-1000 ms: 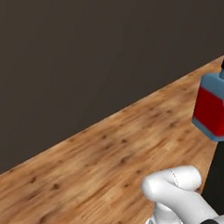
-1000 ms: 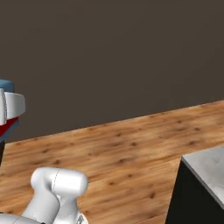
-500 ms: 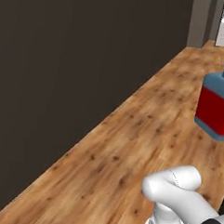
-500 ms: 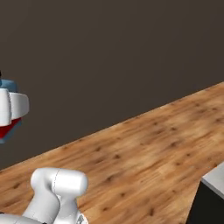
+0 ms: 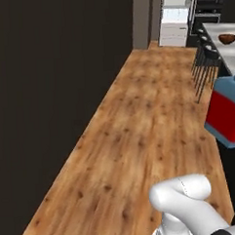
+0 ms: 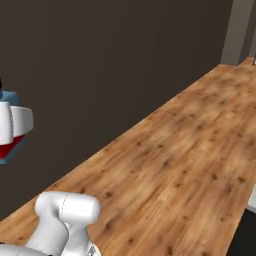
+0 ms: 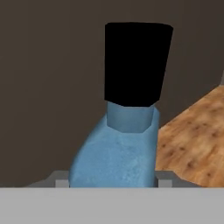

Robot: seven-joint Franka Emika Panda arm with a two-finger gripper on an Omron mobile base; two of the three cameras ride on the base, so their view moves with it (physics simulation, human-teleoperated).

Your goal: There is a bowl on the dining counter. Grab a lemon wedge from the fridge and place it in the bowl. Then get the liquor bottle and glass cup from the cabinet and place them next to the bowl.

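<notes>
Where the hand view looks along the gripper point(image 7: 113, 186), its finger tips are hidden behind the bottle point(image 7: 120, 148), which it holds at the blue shoulders, black cap pointing up. From the left base view the bottle's red body shows, cut off by the right edge, above the wooden floor point(image 5: 140, 138). Far off, the bowl point(image 5: 227, 38) sits small on the counter point(image 5: 217, 31), beside dark stools point(image 5: 204, 61).
</notes>
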